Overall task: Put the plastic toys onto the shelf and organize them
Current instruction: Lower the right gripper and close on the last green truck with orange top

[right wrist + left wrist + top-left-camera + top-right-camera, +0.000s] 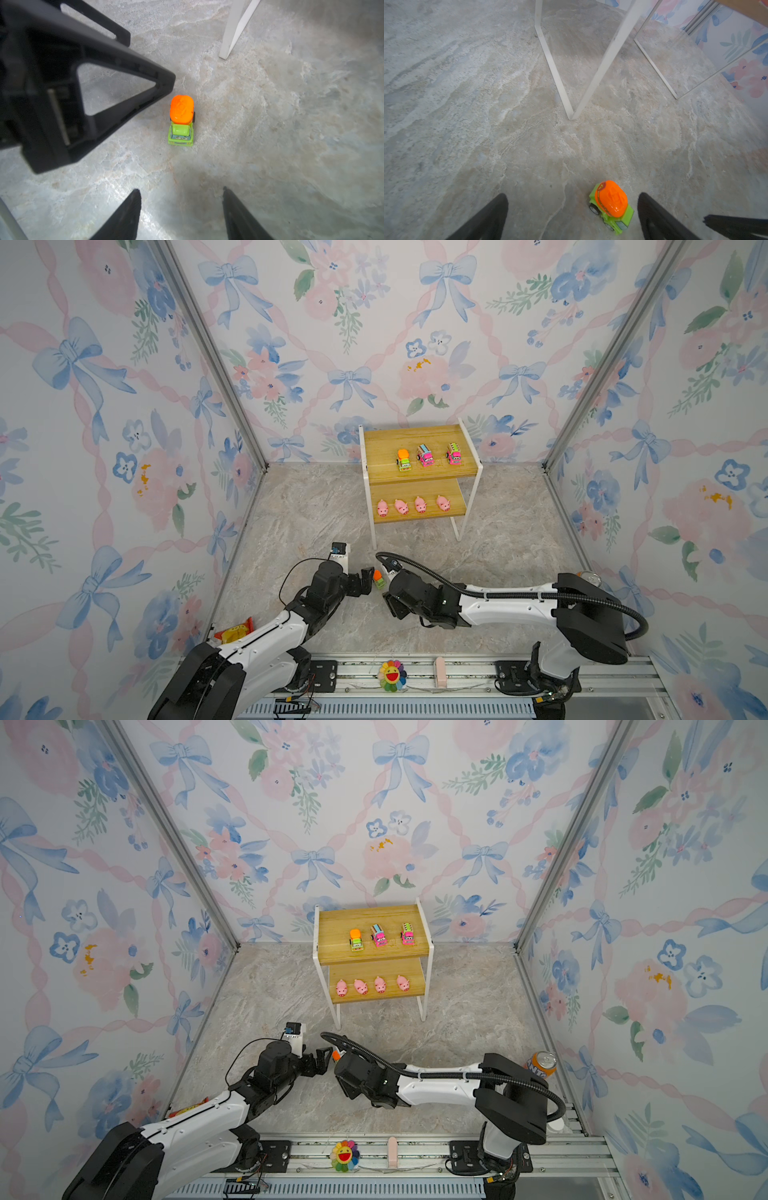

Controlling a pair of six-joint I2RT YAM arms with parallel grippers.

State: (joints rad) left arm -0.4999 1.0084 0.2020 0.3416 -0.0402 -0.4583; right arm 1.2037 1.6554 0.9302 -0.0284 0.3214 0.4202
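Note:
A green truck with an orange top (378, 578) (182, 120) stands on the stone floor between my two grippers. My left gripper (572, 195) is open. The truck (611, 207) sits just beyond its fingertips, close to one of them and not touching it. My right gripper (180, 189) is open and empty, with the truck a little ahead of its tips. The shelf (419, 439) stands at the back. Its upper board carries a green truck (404, 460) and two pink trucks (425, 455) (454, 454). Several pink pigs (382, 508) line the lower board.
The shelf's white front leg (560, 83) stands just beyond the truck. A rainbow flower (392, 674) and a pale pink block (439, 672) sit on the front rail. An orange can (542, 1063) stands behind my right arm. A red and yellow packet (237, 632) lies at the front left.

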